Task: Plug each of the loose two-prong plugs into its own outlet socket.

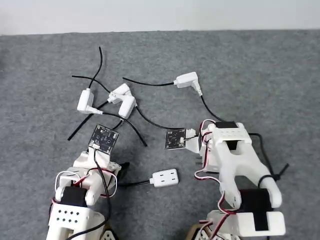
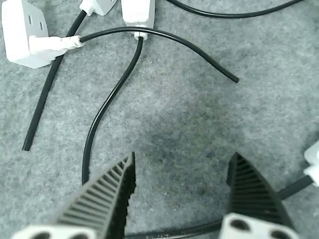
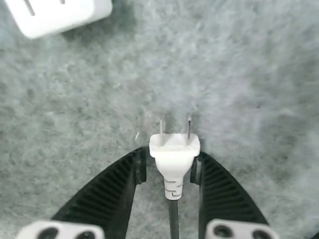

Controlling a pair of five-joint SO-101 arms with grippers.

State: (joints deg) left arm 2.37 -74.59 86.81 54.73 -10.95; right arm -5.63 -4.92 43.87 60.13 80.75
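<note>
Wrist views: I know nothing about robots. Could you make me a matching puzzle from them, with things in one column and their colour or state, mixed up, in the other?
Things:
1. left gripper
2. right gripper
3. plug
4. cord

States:
A. white, two bare prongs
B. black, lying on the mat
C. open, holding nothing
D. part open, around the plug

Pairs: 1-C, 2-D, 3-A, 4-B
</note>
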